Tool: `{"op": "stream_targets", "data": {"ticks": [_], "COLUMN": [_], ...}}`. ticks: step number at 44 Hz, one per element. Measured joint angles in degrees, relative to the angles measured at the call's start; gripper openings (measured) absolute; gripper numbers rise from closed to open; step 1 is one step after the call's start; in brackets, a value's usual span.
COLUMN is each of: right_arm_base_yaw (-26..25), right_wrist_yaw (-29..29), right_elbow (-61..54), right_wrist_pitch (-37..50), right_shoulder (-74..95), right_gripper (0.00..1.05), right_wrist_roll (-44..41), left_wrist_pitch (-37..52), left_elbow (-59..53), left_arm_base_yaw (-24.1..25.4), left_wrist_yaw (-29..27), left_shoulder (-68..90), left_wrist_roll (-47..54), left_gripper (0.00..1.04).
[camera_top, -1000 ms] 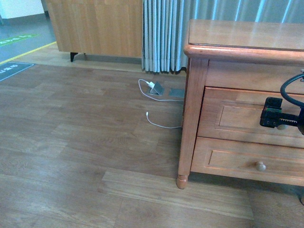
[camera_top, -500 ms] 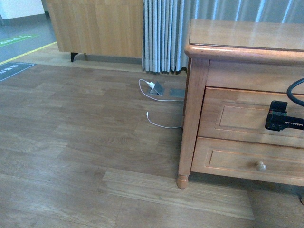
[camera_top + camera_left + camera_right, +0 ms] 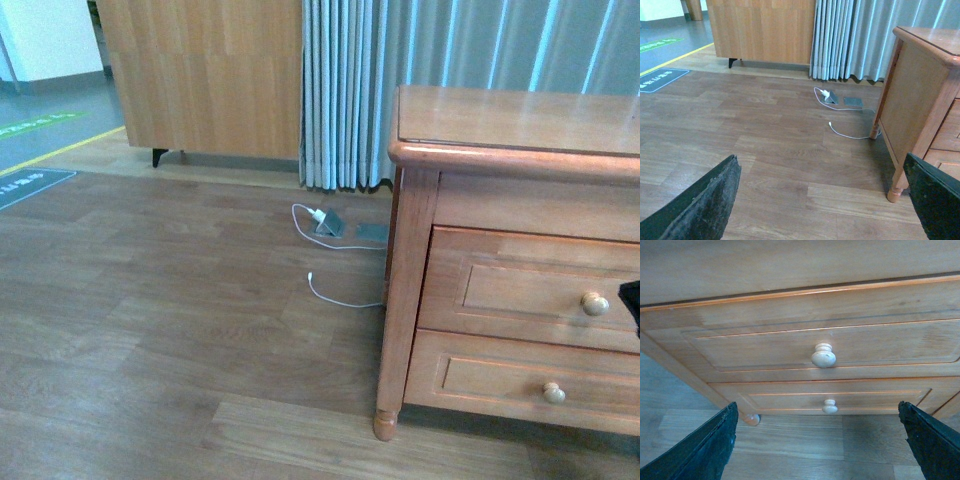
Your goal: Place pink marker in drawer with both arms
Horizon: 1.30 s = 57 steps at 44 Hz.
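Facing the wooden dresser (image 3: 520, 250) at frame right — both drawers closed. Upper drawer (image 3: 535, 290) has its cream knob (image 3: 595, 303) at the right edge; lower drawer (image 3: 520, 380) sits below it. Right gripper (image 3: 815, 450) has its jaws spread wide, holding nothing, pointed at the upper knob. Left gripper (image 3: 820, 205) likewise released, aimed at bare floor. Pink marker isn't visible in any view. White cable (image 3: 335, 290) lies centre frame. Floor sign (image 3: 25, 185) at left is unreadable.

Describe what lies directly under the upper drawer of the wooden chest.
Under the upper drawer sits a second, lower drawer with its own round knob, then bare floor. Both are shut, so their insides are hidden.
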Motion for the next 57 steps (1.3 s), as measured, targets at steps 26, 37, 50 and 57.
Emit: {"op": "stream_targets", "data": {"ticks": [26, 37, 50, 57], "right_arm_base_yaw": [-21.2, -21.24, -8.68, -5.01], "right_wrist_yaw": [-20.98, -20.52, -7.26, -3.72], "right_elbow": [-19.89, -21.24, -31.98, -32.89], "right_wrist_pitch": [-28.59, -24.5, -10.67, -14.97], "right_shoulder": [-53.55, -53.24, -65.92, -70.6], "right_gripper": [0.96, 0.93, 0.27, 0.02], "right_wrist_roll": [-1.95, -3.06, -6.97, -7.19], "left_wrist_pitch": [0.0, 0.0, -0.02, -0.02], "left_elbow": [0.0, 0.0, 0.0, 0.0], "left_arm_base_yaw": [0.0, 0.0, 0.0, 0.0], "left_wrist_yaw": [0.0, 0.0, 0.02, 0.0], "left_shoulder": [0.0, 0.0, 0.0, 0.0], "left_wrist_roll": [0.0, 0.0, 0.0, 0.0], "left_gripper": [0.99, 0.99, 0.99, 0.99]}}
